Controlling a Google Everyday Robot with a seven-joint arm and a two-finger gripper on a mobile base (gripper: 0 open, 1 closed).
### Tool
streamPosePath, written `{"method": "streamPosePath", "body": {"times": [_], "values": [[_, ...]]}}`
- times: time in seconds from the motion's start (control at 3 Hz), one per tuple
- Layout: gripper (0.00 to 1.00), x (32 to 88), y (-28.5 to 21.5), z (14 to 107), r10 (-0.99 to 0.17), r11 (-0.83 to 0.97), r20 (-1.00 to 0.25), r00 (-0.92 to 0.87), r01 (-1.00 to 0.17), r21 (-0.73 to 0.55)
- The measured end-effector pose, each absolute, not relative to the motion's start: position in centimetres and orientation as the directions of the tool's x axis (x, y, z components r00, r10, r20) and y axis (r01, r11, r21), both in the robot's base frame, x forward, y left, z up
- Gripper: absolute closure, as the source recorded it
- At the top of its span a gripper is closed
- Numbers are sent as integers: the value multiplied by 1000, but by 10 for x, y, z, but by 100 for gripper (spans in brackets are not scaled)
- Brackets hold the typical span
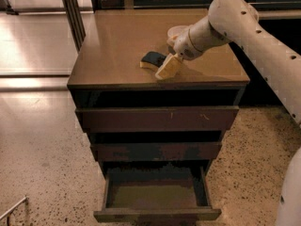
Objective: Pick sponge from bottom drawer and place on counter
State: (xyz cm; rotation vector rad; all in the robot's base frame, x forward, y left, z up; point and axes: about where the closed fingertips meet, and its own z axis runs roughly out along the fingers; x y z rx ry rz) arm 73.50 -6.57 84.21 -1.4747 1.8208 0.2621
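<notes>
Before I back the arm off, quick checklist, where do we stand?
1. Sponge resting on the counter: ok, it lies flat on the top.
2. Sponge set back from the counter's front edge: ok.
3. Bottom drawer holds nothing: ok, it is pulled out and the visible floor is bare.
4. Gripper free of the sponge: cannot tell, it sits low, right against the sponge.
5. White bowl clear of the retreat path: cannot tell, it sits just behind the wrist and is partly hidden by it.
</notes>
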Motion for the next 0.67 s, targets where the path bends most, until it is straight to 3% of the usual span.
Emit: {"method": "streamPosePath", "body": {"times": [0.67], "values": [[0,727,-61,852,-737,284,-675,41,-887,-364]]}}
